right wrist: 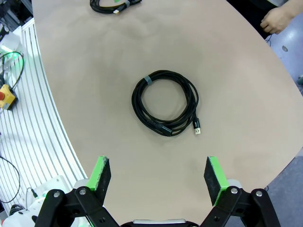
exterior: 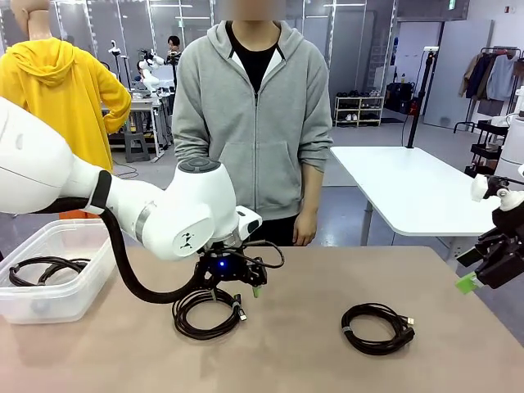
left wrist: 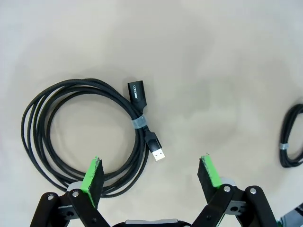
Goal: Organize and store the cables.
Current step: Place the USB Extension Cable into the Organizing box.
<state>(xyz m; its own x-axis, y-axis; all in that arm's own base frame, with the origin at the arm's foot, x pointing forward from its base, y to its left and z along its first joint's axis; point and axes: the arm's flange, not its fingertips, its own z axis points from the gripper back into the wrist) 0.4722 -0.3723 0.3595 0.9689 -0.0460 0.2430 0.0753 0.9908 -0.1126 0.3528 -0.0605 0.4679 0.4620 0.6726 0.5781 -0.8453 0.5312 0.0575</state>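
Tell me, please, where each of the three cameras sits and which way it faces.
Front view: fixed between the arms, facing across the tan table at a person in a grey hoodie; left gripper and right gripper show.
Left wrist view: on the left wrist, looking down at a coiled black USB cable; its own open green-padded fingers show.
Right wrist view: on the right wrist, looking down at another coiled black cable; its open fingers show.
Shared: both wrist views catch both coils.

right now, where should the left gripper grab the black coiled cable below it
I'd take the black coiled usb cable from straight above at its grey tie band, where the loops are bundled; it lies flat under the open left gripper.
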